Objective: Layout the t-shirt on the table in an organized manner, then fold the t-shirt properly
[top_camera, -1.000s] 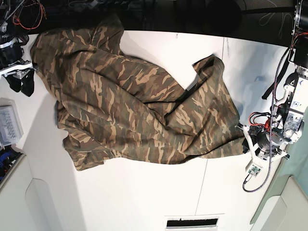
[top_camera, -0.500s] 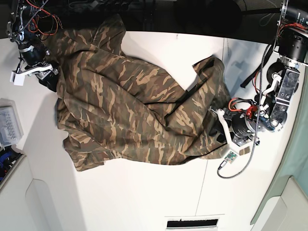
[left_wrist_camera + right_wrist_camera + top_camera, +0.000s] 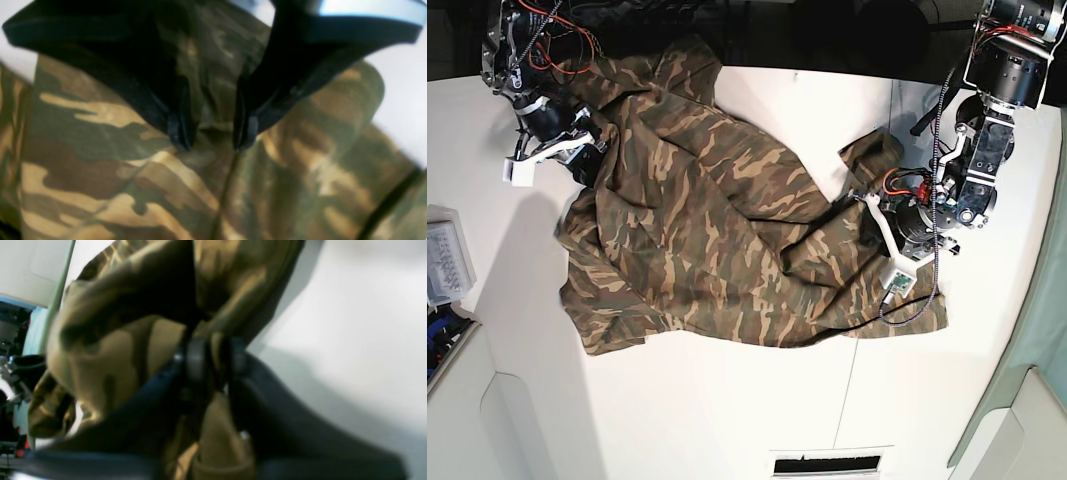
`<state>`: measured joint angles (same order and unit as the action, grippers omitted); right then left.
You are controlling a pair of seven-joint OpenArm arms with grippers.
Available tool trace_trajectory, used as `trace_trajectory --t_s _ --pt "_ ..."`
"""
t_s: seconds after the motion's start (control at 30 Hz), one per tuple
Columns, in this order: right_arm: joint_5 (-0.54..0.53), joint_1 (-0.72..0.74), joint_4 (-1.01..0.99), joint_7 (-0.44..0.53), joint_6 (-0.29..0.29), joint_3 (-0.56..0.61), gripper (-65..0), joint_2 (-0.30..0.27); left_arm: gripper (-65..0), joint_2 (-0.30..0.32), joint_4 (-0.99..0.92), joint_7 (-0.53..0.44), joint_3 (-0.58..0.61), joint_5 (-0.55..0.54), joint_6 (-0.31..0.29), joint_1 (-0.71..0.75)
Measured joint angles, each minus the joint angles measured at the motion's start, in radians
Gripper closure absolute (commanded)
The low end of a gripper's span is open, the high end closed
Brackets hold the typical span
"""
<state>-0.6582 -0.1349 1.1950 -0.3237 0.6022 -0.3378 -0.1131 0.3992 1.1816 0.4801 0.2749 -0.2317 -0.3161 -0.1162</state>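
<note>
Both arms have moved in over the t-shirt [image 3: 717,240] since a second ago, and its upper left edge is now bunched and pulled inward. The camouflage garment lies crumpled across the middle of the white counter [image 3: 727,400]. The left gripper [image 3: 208,135] rests on the cloth, its fingers [image 3: 178,128] narrowly apart with a fold between them. The right gripper [image 3: 213,356] has its fingers [image 3: 195,356] clamped on the shirt's edge.

I'm getting the base view looking straight down on the table [image 3: 727,400]. Each wrist view is peering along its own fingers, pressed close against the shirt [image 3: 133,180], which all three are sharing.
</note>
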Motion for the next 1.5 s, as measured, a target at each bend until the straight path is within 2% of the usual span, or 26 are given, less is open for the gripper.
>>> trace_trajectory --t_s 0.17,0.37,0.47,0.6,0.7,0.73,0.77,0.93,1.03,1.17,1.4,1.5 --pt "0.002 -0.003 0.036 -0.024 -0.006 -0.026 0.0 0.007 -24.4 0.000 -0.050 -0.059 -0.001 0.023 -0.006 -0.005" --pt "-0.005 -0.001 0.230 -0.093 -0.010 -0.193 0.0 0.009 -24.4 0.001 -0.078 -0.075 -0.002 0.037 -0.010 -0.011" --pt "-0.064 -0.003 0.349 -0.156 -0.014 -0.278 0.0 0.003 -24.4 0.002 -0.078 -0.074 -0.002 0.036 -0.011 -0.012" --pt "-0.085 -0.002 0.456 -0.179 -0.010 -0.321 -1.2 -0.019 -24.4 0.004 -0.078 -0.063 -0.002 0.030 -0.037 -0.014" --pt "-0.045 -0.001 0.455 -0.210 -0.014 -0.322 -32.1 -0.045 -24.4 0.005 -0.079 -0.057 -0.002 0.023 -0.054 -0.014" --pt "-0.032 -0.002 0.449 -0.227 -0.023 -0.324 -38.9 -0.048 -24.4 0.005 -0.079 -0.051 -0.003 0.020 -0.054 -0.014" --pt "-0.021 -0.006 0.447 -0.242 -0.029 -0.325 -42.3 -0.048 -24.3 0.005 -0.079 -0.049 -0.003 0.021 -0.055 -0.015" --pt "-0.004 -0.073 0.441 -0.247 -0.030 -0.333 -42.6 -0.042 -24.4 0.005 -0.079 -0.043 -0.004 0.011 -0.056 -0.016" --pt "0.074 -0.087 0.422 -0.222 -0.064 -0.355 -42.6 -0.042 -24.4 0.006 -0.079 -0.035 -0.004 0.011 -0.056 -0.017" --pt "0.086 -0.086 0.340 -0.207 -0.118 -0.374 -42.6 -0.050 -24.4 0.009 -0.079 -0.034 -0.004 -0.002 -0.056 -0.017" --pt "0.046 -0.087 0.119 -0.175 -0.090 -0.373 -42.6 -0.087 -24.4 0.014 -0.060 -0.009 -0.004 0.000 -0.059 -0.014" --pt "-0.006 -0.095 0.103 -0.213 -0.067 -0.375 -42.6 -0.092 -24.4 0.025 -0.025 0.035 -0.003 -0.001 -0.056 -0.009"
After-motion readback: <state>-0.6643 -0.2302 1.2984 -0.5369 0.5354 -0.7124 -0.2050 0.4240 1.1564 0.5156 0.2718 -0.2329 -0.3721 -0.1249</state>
